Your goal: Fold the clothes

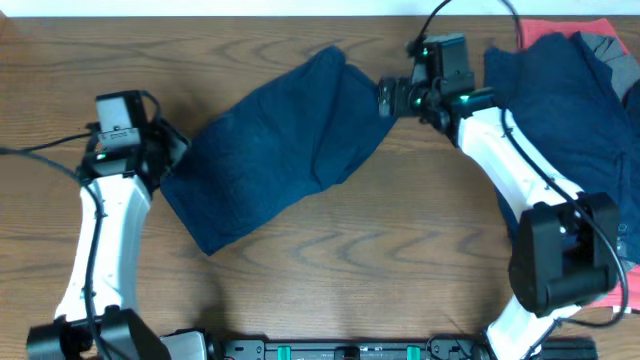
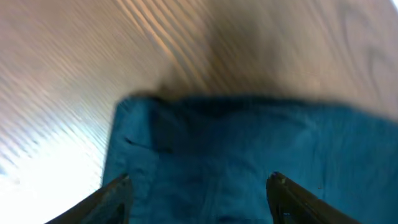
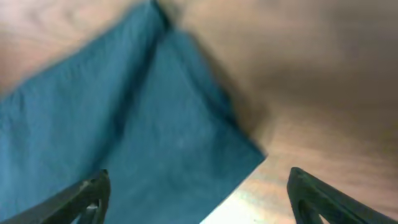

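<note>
Wooden table [image 1: 350, 260] bears navy garment [image 1: 280, 150]; left gripper [image 2: 200, 186], right gripper [image 3: 199, 180] splayed wide

Wooden table [image 1: 330, 260]: brown surface with a pronounced wavy grain, filling almost the whole overhead frame. The same surface shows in the upper part of the left wrist view [image 2: 249, 37], with bright glare at lower left, and at the right of the right wrist view [image 3: 323, 74], blurred. Pale strip [image 1: 250, 8]: runs along the top edge, beyond the table. Black bar [image 1: 350, 350]: lies along the bottom centre edge, carrying small green marks [image 1: 283, 351].
</note>
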Controlling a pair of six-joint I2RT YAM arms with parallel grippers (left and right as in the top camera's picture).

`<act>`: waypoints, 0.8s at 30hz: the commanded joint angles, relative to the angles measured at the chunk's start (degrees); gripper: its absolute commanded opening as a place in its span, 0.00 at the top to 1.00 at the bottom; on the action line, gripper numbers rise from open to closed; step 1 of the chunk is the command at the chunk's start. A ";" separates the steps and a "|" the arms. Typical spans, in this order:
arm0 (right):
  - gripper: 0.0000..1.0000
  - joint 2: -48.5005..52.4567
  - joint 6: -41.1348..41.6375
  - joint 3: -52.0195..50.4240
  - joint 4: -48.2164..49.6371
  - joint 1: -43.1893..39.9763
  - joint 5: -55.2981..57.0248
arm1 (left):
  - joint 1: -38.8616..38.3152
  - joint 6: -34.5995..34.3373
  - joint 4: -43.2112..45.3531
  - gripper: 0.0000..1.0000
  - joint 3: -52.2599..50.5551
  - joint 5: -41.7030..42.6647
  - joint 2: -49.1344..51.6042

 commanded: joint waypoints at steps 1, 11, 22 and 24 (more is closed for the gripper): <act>0.22 5.66 -2.01 -0.26 -1.70 0.94 -3.19 | -2.27 5.46 -0.50 0.31 -0.63 1.57 2.93; 0.24 14.64 -0.31 -0.26 11.63 1.57 -7.48 | -4.81 6.67 -1.14 0.31 -0.66 1.49 10.80; 0.89 19.04 2.95 -0.26 22.08 2.78 -6.40 | -4.79 6.64 -0.44 0.31 -0.66 0.04 21.38; 0.99 18.97 3.67 -0.26 18.84 2.62 -3.10 | -4.74 6.67 -0.50 0.31 -0.66 0.04 21.51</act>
